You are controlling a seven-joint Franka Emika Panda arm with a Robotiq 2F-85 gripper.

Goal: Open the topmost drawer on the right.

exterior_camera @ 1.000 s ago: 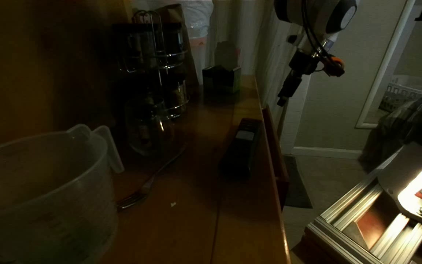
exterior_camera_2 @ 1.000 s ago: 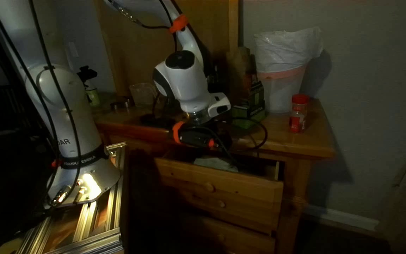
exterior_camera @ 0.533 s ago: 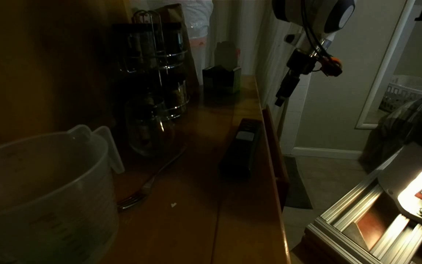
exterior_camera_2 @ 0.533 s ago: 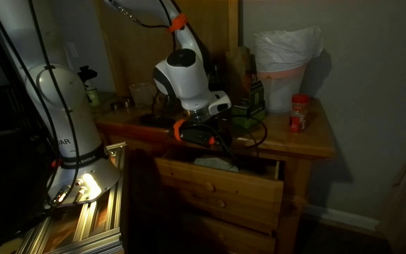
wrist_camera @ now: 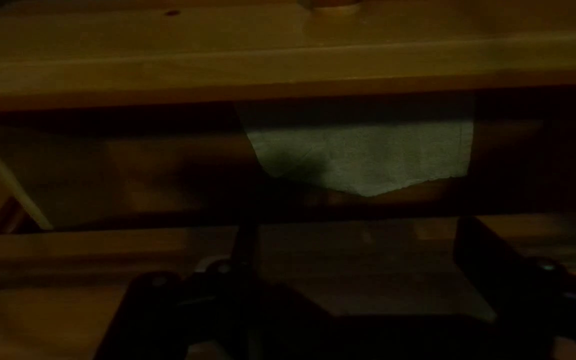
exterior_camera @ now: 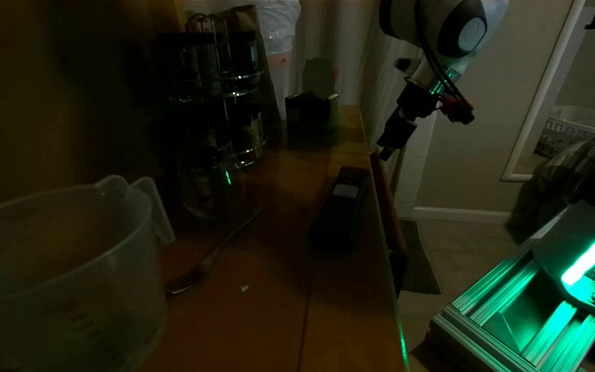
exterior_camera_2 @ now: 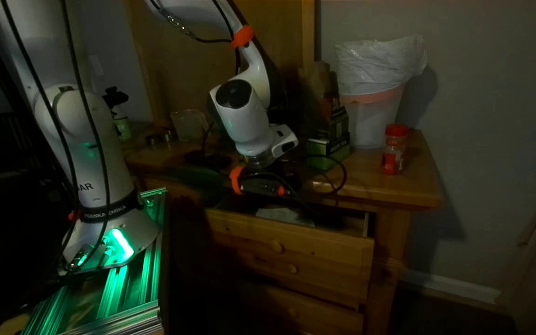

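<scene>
The topmost right drawer (exterior_camera_2: 296, 237) of the wooden dresser stands partly pulled out, with a round knob (exterior_camera_2: 276, 246) on its front. Its front also shows in the wrist view (wrist_camera: 268, 65), with the knob (wrist_camera: 335, 7) at the top edge. A pale sheet (wrist_camera: 368, 155), cloth or paper, lies inside the drawer. The drawer's side shows as a dark red strip in an exterior view (exterior_camera: 389, 212). My gripper (wrist_camera: 355, 232) is open with nothing between its fingers. It is above the drawer opening and dresser edge, apart from the knob. Its fingertips also show in an exterior view (exterior_camera: 386, 152).
On the dresser top (exterior_camera: 277, 320) are a black handset (exterior_camera: 341, 212), a measuring cup (exterior_camera: 70, 279), a fork (exterior_camera: 209, 258), a spice rack (exterior_camera: 225, 93) and a green box (exterior_camera_2: 331, 149). A red-capped jar (exterior_camera_2: 393, 149) and lined bin (exterior_camera_2: 372, 93) stand at the far end.
The gripper has moved slightly down and toward the dresser and has turned a little. The base light has changed from white to green. The drawer has not moved.
</scene>
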